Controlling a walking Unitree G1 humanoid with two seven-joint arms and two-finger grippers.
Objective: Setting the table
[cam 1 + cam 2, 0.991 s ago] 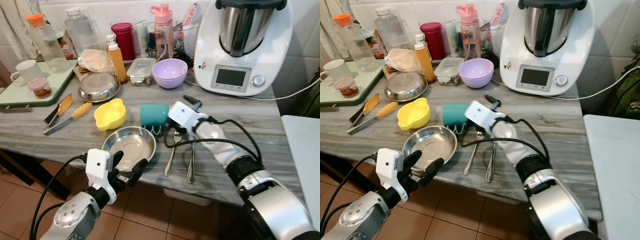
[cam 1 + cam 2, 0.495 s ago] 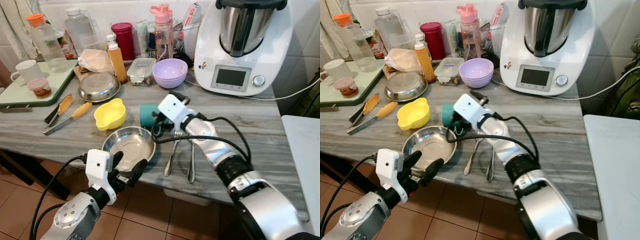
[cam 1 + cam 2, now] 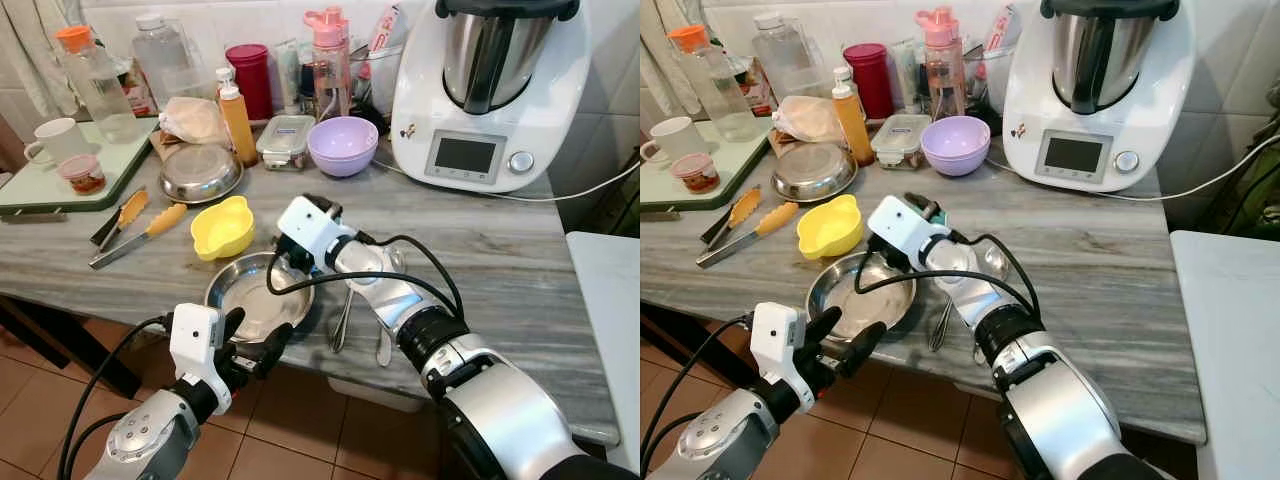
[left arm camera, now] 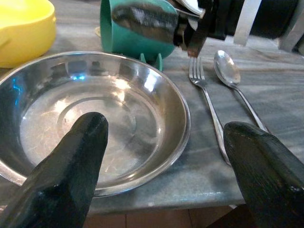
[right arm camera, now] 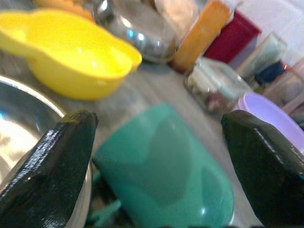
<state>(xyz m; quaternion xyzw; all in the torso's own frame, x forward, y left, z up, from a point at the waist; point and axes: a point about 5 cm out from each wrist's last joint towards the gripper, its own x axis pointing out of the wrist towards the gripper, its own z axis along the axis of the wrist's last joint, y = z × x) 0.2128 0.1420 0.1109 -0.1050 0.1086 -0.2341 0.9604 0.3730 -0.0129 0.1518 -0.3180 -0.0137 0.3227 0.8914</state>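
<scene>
Grey veined tabletop, jaws spread

On the streaked stone tabletop (image 3: 520, 260), the left gripper (image 3: 250, 340) hangs spread off the front edge before a shiny round steel plate (image 4: 95, 128). The right gripper (image 5: 156, 156) straddles, unclosed, a smooth teal cup (image 5: 166, 175) lying beside the plate's far rim.

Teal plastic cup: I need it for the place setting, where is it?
The teal plastic cup lies on its side on the grey counter, just behind the steel bowl, between the open fingers of the right claw.

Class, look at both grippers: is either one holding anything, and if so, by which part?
Nothing is held. The right gripper has its jaws open on either side of the teal cup, not closed on it. The left gripper is open before the steel bowl.
</scene>
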